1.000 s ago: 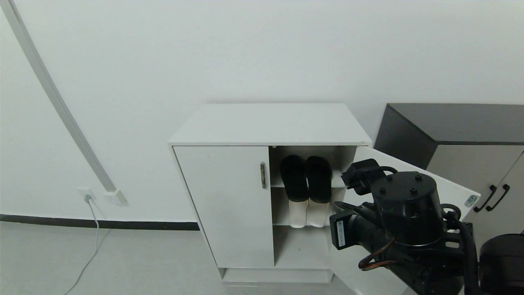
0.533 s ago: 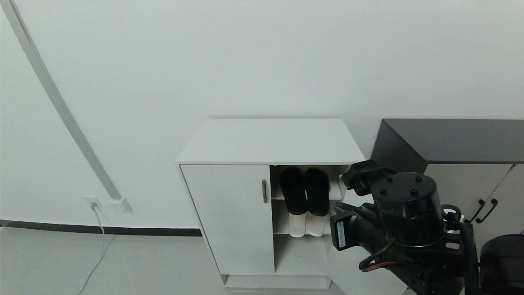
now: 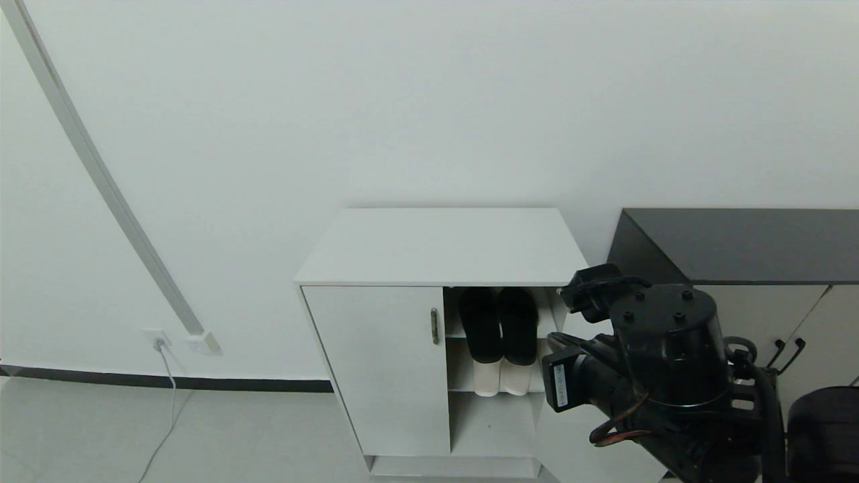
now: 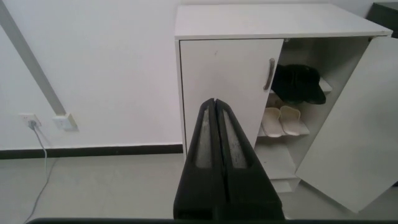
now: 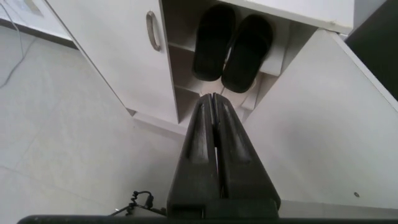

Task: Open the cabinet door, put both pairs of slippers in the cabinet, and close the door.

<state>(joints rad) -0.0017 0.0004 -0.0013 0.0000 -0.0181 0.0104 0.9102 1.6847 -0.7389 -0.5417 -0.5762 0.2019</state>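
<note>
Standing open: cabinet door [image 4: 364, 118] | black slippers [image 3: 482, 325] above white slippers [image 3: 486, 377] | left claw [image 4: 214, 102], right claw [image 5: 213, 97] fully closed, empty

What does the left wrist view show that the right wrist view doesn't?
Left wrist, not right wrist: the left gripper, shut, the wall socket with its cord, and the slanted wall conduit.
Right wrist, not left wrist: the right gripper, shut.
Both: the black slippers on a shelf, the handle of the closed left door, and the open right door.
</note>
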